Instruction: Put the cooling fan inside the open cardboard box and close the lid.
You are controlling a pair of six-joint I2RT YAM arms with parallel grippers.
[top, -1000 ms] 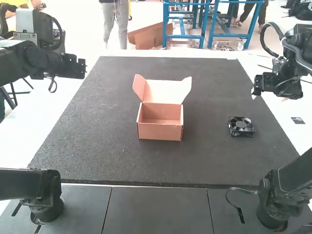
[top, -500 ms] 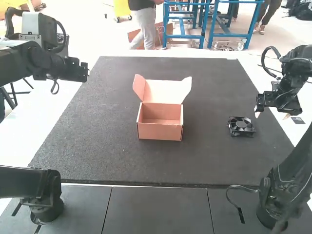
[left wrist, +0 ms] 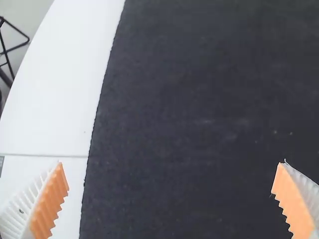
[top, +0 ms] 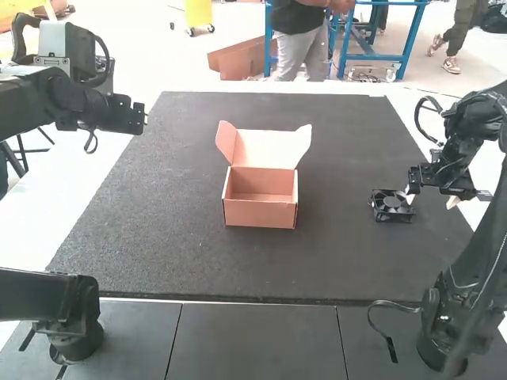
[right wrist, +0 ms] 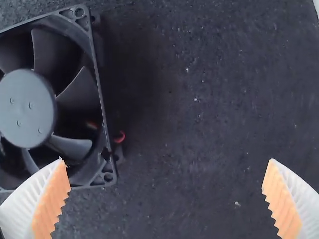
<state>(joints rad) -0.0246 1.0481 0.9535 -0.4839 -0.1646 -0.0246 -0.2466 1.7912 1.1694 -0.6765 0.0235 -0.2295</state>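
Over grainy matting [right wrist: 209, 99] beside the square, seemingly plastic fan [right wrist: 50, 99], the right end effector [right wrist: 162, 199] gapes empty.

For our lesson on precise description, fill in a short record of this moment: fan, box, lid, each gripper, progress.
fan: flat on the black mat, right of the box, outside it
box: mid-mat, upright, nothing seen inside
lid: open, standing up at the back
right gripper: open, low beside the fan, gripping nothing
left gripper: open, holding nothing, above the mat's far left edge
progress: fan not yet picked up
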